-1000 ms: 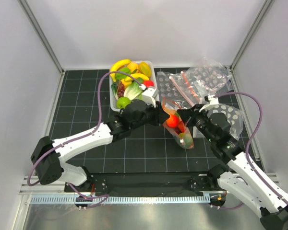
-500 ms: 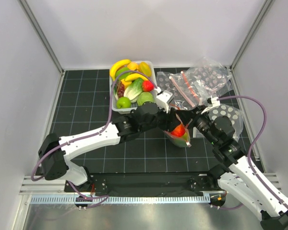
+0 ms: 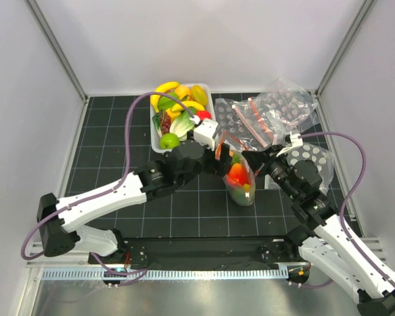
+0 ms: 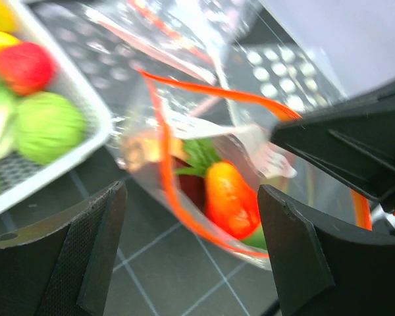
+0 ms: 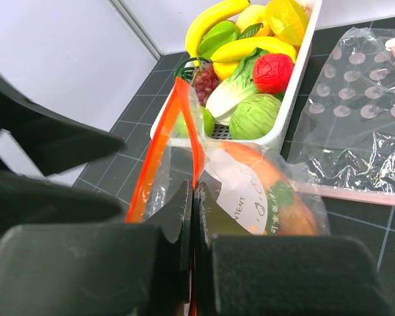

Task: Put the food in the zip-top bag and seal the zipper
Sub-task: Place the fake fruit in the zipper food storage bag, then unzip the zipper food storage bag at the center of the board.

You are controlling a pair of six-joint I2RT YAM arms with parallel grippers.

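though unclear from above, right gripper pinches zipper (wrist view).

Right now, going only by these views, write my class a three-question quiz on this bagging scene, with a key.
1. True or false: the left tool is clamped on the zip-top bag.
2. Which one pinches the bag at its zipper? A) left tool B) right tool C) neither
3. Where does the unbagged food lie?

Key: 1 false, its jaws stand open. 2 B. 3 in the white tub.
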